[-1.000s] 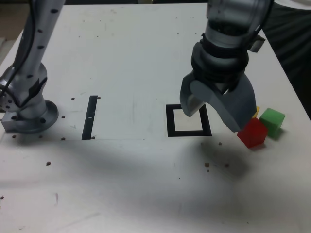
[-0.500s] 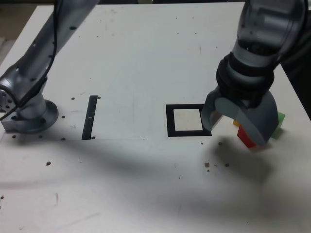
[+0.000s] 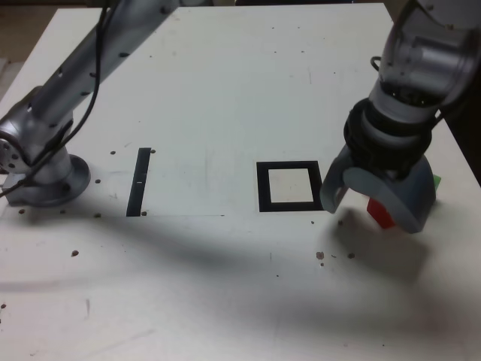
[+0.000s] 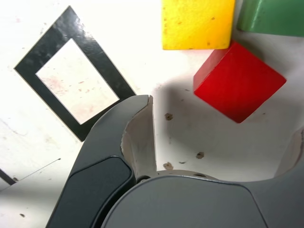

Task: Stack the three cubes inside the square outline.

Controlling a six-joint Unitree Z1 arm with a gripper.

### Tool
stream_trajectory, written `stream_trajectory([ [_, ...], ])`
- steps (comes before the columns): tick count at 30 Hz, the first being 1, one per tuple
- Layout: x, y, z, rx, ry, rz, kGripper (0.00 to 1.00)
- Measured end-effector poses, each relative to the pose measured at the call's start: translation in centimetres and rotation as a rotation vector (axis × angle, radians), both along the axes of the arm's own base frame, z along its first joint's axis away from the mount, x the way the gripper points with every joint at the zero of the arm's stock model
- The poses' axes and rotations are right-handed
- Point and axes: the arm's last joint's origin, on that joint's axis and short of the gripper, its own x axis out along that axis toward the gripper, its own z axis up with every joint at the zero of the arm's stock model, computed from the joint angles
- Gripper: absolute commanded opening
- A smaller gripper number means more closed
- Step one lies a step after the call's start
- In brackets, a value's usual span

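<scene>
Three cubes sit bunched on the exterior view's right of the square outline, none of them inside it. Red cube matte, one corner turned toward the gripper, just beside the yellow cube; whether they touch, can't tell. Green cube right next to yellow, cut off by the frame edge. Yellow has small dark specks on its face.

Outline is a thick black frame with a white centre that looks slightly smudged; nothing in it.

Gripper jaws spread wide, holding nothing. It hangs low over the cubes, red cube sitting just beyond the jaw tips, clear of both.

Table white, scuffed, scattered dark specks and crumbs, faint pencil-like lines. Narrow black strip lies well off to the exterior view's left of the outline. Arm base bolted near the table's edge on the exterior view's left, cable running along the arm. Dark area past the table's far corner, unclear what.

Exterior view: gripper hides most of the cubes, only a bit of red and a sliver of green show, yellow not seen. Wrist view shows all three cubes plus the pale inner face of one jaw and crumbs under the gripper
</scene>
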Motion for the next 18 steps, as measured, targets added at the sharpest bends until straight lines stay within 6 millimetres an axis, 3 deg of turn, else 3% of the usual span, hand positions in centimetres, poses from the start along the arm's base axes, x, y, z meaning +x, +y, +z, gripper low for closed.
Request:
stream_trajectory([
  [12,1.2,-0.3,-2.1,-0.003,0.022,0.006,0.97],
  [18,1.5,-0.2,-2.1,-0.006,0.012,0.012,0.92],
])
